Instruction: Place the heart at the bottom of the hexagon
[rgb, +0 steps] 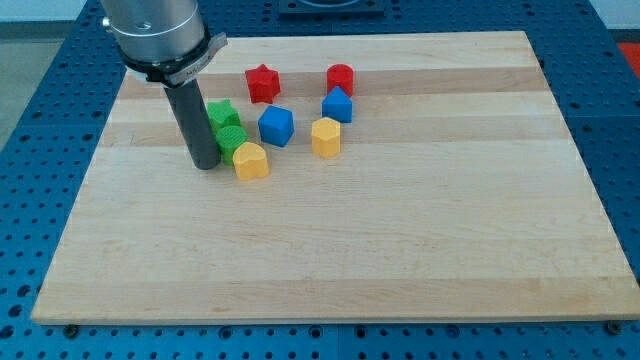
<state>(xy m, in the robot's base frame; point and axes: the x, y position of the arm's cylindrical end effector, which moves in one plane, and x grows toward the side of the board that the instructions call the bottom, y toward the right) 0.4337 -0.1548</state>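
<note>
The yellow heart (250, 160) lies on the wooden board (400, 250), left of centre. The yellow hexagon (326, 137) stands to its right and slightly higher in the view, apart from it. My tip (207, 166) rests on the board just left of the heart, with a small gap between them. The rod stands close beside a green block (232, 139), which touches the heart's upper left.
A second green block (222, 113) sits above the first. A blue cube (276, 126) lies between heart and hexagon. A red star (262, 83), a red round block (340, 78) and another blue block (337, 105) sit toward the view's top.
</note>
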